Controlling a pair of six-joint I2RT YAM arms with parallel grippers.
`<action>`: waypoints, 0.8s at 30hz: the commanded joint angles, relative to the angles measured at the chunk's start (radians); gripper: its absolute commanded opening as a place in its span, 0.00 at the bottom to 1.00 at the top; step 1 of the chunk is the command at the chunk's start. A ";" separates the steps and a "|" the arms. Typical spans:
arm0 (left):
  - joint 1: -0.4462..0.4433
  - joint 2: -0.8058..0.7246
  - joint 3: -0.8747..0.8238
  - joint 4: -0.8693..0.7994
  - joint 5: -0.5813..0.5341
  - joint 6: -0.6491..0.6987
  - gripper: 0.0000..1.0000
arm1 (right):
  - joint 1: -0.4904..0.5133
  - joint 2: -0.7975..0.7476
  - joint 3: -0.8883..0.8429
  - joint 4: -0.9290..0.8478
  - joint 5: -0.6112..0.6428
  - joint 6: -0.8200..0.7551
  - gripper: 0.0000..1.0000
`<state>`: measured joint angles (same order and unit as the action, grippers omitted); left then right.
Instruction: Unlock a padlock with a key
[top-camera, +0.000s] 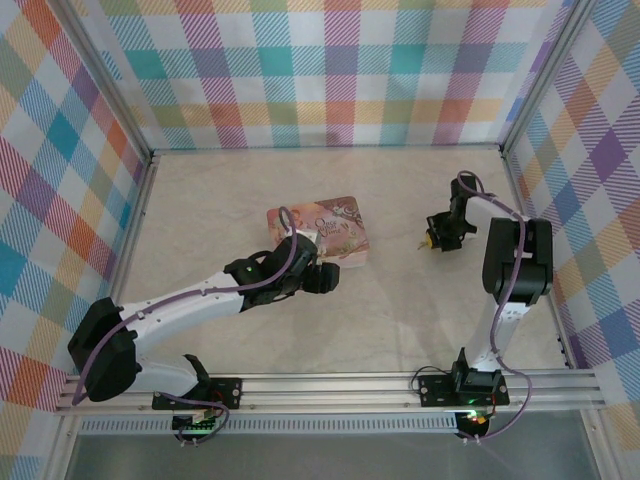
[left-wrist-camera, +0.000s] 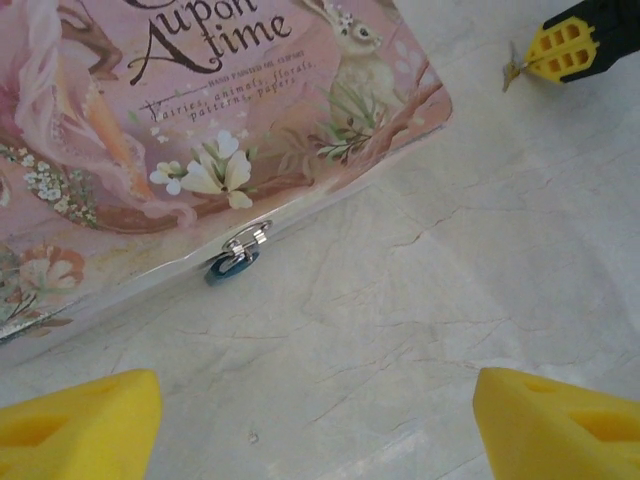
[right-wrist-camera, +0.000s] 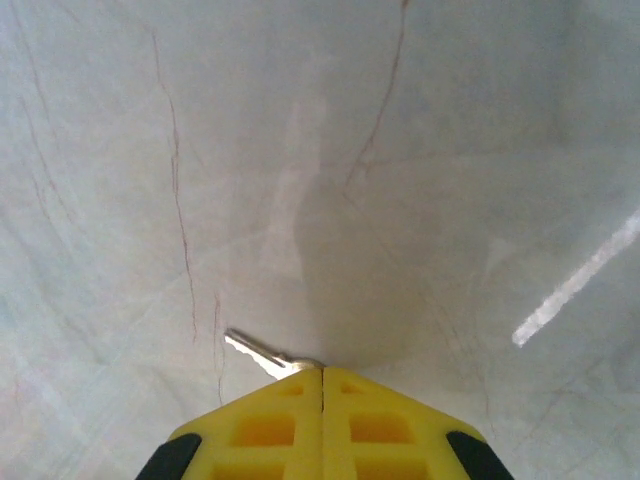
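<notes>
A small blue padlock (left-wrist-camera: 232, 262) with a silver shackle hangs from the clasp on the front edge of a pink storybook-print box (left-wrist-camera: 200, 120). My left gripper (left-wrist-camera: 320, 430) hovers open just in front of it, with bare table between its yellow fingertips (left-wrist-camera: 80, 420). In the top view the left gripper (top-camera: 320, 275) sits at the box's (top-camera: 335, 225) near edge. To the right, my right gripper (right-wrist-camera: 322, 375) is shut on the head of a silver key (right-wrist-camera: 255, 352), whose blade sticks out to the left just above the table. The right gripper (top-camera: 432, 240) is well apart from the box.
Plaid walls enclose the marbled table (top-camera: 400, 300) at the back and on both sides. A metal rail (top-camera: 330, 385) runs along the near edge. Open table lies between the box and the right gripper.
</notes>
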<state>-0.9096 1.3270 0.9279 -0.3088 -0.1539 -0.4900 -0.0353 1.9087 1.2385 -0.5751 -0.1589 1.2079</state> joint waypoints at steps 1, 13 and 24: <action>-0.013 -0.046 0.002 0.022 -0.034 -0.009 0.82 | 0.006 -0.088 -0.039 0.046 -0.051 -0.027 0.00; 0.101 -0.087 0.061 0.088 0.112 0.009 0.83 | 0.072 -0.346 -0.068 0.070 -0.183 -0.113 0.00; 0.198 0.005 0.210 0.176 0.458 0.054 0.74 | 0.194 -0.506 -0.008 0.128 -0.418 -0.214 0.00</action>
<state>-0.7326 1.3067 1.0916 -0.1802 0.1604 -0.4583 0.1390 1.4338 1.1889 -0.4927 -0.4522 1.0622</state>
